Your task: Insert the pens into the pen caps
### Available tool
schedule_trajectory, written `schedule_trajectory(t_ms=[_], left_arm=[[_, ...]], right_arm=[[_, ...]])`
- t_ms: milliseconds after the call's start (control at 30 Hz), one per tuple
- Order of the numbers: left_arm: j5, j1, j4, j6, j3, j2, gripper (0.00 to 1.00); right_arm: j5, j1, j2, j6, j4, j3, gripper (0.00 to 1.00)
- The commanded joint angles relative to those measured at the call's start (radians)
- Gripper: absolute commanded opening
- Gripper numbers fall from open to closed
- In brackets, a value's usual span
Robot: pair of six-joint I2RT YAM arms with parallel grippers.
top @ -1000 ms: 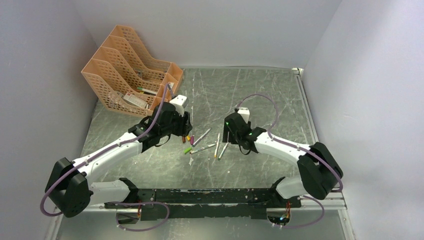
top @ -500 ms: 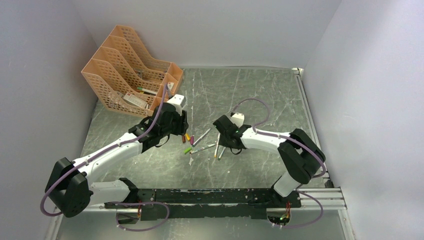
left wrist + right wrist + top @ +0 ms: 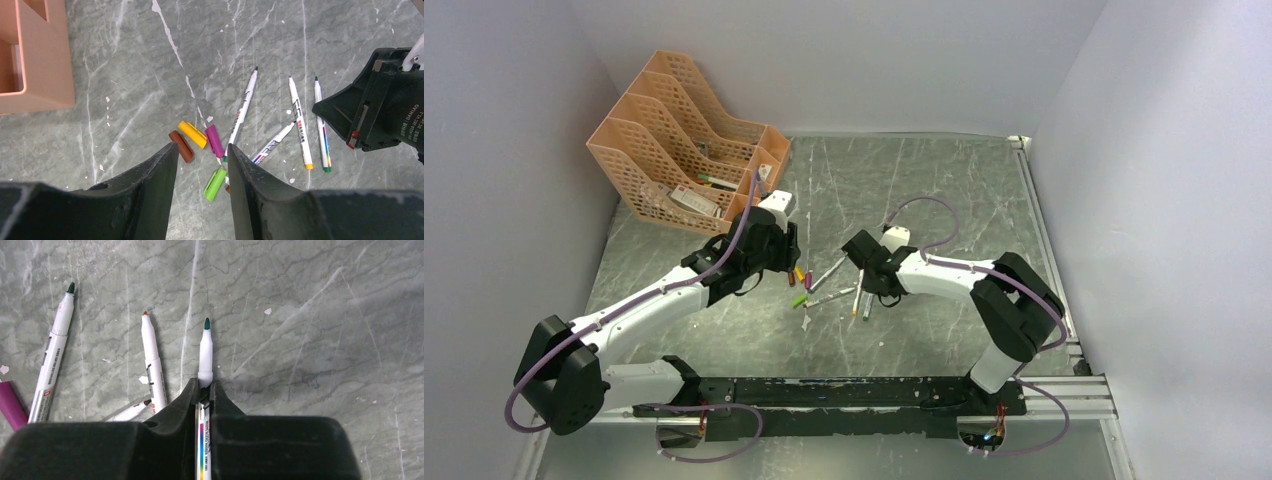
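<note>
Pick-up seems in hand: the right hand (image 3: 205, 390), pinching the thin white green-tipped pen (image 3: 205, 352) at frame centre, should next lift it toward the stubby lime-green plastic cap (image 3: 215, 184) under the spread, empty left hand (image 3: 202, 165).

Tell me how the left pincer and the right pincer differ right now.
The left pincer stands open with nothing between its fingers; the right pincer is shut on the green-tipped pen. The left pincer hangs over the loose caps, while the right pincer sits among the pens. Both are black and point down at the grey table.
</note>
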State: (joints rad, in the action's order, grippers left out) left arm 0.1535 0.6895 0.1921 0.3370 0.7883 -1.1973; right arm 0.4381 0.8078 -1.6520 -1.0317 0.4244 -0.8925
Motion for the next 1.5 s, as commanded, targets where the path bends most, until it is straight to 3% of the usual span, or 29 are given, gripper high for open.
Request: schedule_trajectory(t_ms=[0, 67, 200, 333, 433, 567, 933, 1033, 1100, 1167, 1233, 1367, 1433, 1467], left_arm=[[-0.042, 0.008, -0.011, 0.037, 0.001, 0.017, 0.53], [-0.161, 0.008, -0.027, 0.034, 0.018, 0.009, 0.58], [-0.487, 0.008, -0.161, 0.055, 0.027, 0.009, 0.79], [-0.654, 0.008, -0.284, 0.103, 0.035, 0.015, 0.78], [-0.731, 0.008, -0.369, 0.132, 0.030, 0.020, 0.79], [-0.807, 0.008, -0.439, 0.173, 0.031, 0.007, 0.80], [-0.793, 0.008, -0.453, 0.190, 0.041, -0.033, 0.77], [-0.801, 0.010, -0.497, 0.220, 0.035, -0.044, 0.70], [-0.805, 0.010, -0.518, 0.235, 0.037, -0.052, 0.60], [-0.814, 0.010, -0.527, 0.238, 0.045, -0.063, 0.29], [-0.821, 0.009, -0.530, 0.239, 0.052, -0.073, 0.09], [-0.817, 0.010, -0.500, 0.203, 0.063, -0.078, 0.07], [-0.816, 0.010, -0.450, 0.153, 0.078, -0.082, 0.07], [-0.822, 0.009, -0.419, 0.122, 0.089, -0.085, 0.07]], right_arm=[[0.011, 0.004, 0.019, -0.033, 0.018, -0.003, 0.00], [0.021, 0.005, 0.079, -0.033, -0.007, 0.003, 0.00], [-0.001, 0.006, 0.258, 0.079, -0.180, 0.061, 0.00], [-0.098, 0.007, 0.505, 0.254, -0.490, 0.224, 0.00], [-0.181, 0.006, 0.636, 0.312, -0.671, 0.312, 0.00], [-0.241, 0.007, 0.694, 0.361, -0.721, 0.308, 0.00], [-0.328, 0.006, 0.732, 0.368, -0.852, 0.303, 0.00], [-0.355, 0.007, 0.719, 0.357, -0.883, 0.304, 0.00], [-0.370, 0.005, 0.708, 0.348, -0.896, 0.306, 0.00], [-0.373, 0.006, 0.706, 0.342, -0.903, 0.312, 0.00], [-0.372, 0.005, 0.710, 0.344, -0.900, 0.314, 0.00], [-0.352, 0.006, 0.722, 0.369, -0.847, 0.290, 0.02], [-0.343, 0.006, 0.725, 0.406, -0.800, 0.254, 0.29], [-0.335, 0.005, 0.723, 0.426, -0.771, 0.238, 0.36]])
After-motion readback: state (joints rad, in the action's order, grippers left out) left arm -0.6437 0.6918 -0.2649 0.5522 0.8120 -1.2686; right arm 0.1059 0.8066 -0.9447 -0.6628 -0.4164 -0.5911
